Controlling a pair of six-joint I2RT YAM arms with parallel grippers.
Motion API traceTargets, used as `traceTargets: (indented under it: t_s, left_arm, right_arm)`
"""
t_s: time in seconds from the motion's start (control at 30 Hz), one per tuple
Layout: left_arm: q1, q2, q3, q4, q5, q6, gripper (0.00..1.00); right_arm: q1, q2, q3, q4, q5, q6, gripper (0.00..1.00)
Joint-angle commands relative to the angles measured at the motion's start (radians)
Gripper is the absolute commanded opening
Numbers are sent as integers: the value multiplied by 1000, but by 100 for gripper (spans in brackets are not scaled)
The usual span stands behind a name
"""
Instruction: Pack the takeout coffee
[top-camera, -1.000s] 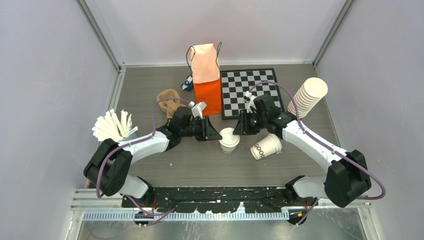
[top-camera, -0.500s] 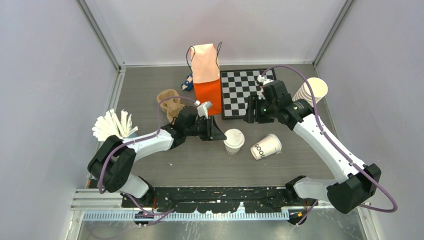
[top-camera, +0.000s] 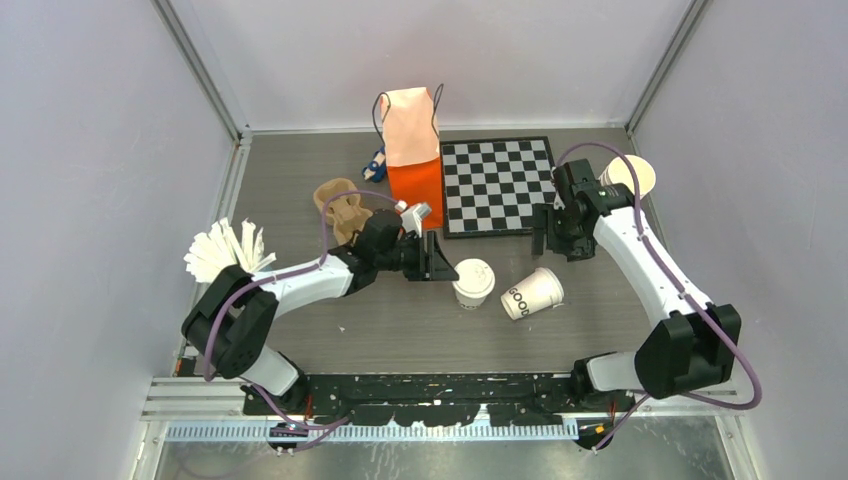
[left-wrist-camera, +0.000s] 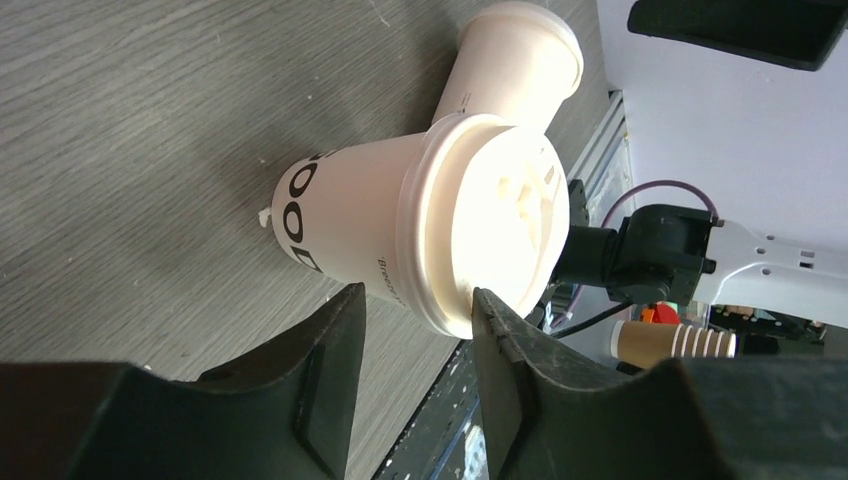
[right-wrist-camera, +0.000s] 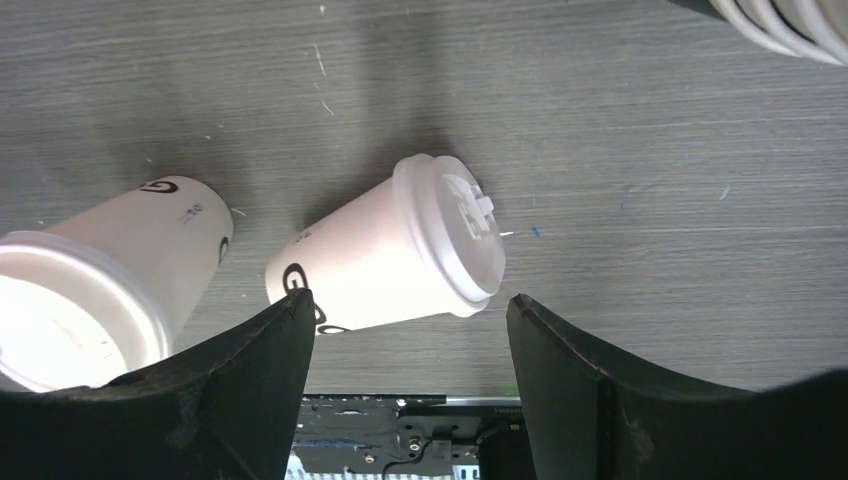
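Right gripper (top-camera: 550, 238) has backed off, wide open, empty. Left gripper (top-camera: 440, 268), half open and empty, has the coffee cup (top-camera: 473, 283) just ahead. I read it as left's pick.

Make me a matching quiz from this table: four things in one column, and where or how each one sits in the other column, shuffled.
Things
1. lidded coffee cup
2. tipped cup
3. orange paper bag
4. chessboard

Places or states
A. lying flat, just right of the bag
B. upright, right at the tips of the left gripper
C. on its side on the bare wood
D. standing tall at the back of the table

Pairs: 1-B, 2-C, 3-D, 4-A
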Motion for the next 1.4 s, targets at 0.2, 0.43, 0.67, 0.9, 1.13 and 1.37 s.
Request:
traceTargets:
  t_s: [0.2, 0.43, 0.67, 0.9, 1.13, 1.37]
  left_arm:
    - [-9, -18, 26, -111, 10, 79, 47]
    - [-8, -23, 17, -120, 22, 94, 47]
    - [-8, -20, 17, -110, 35, 100, 48]
    - [-8, -11, 32, -93, 59, 99, 53]
    - [-8, -3, 56, -82, 72, 94, 57]
    - [-8, -3, 68, -87, 76, 99, 61]
  right_arm:
    - [-63, 118, -28, 8, -79, -78, 76]
    - [-100, 175, -41, 23, -119, -111, 70]
    - [-116, 233, -46, 24, -142, -125, 58]
    - [-121, 222, -48, 22, -158, -127, 43]
    - [-120, 190, -54, 22, -147, -120, 37]
    - [-122, 207, -15, -24, -142, -92, 63]
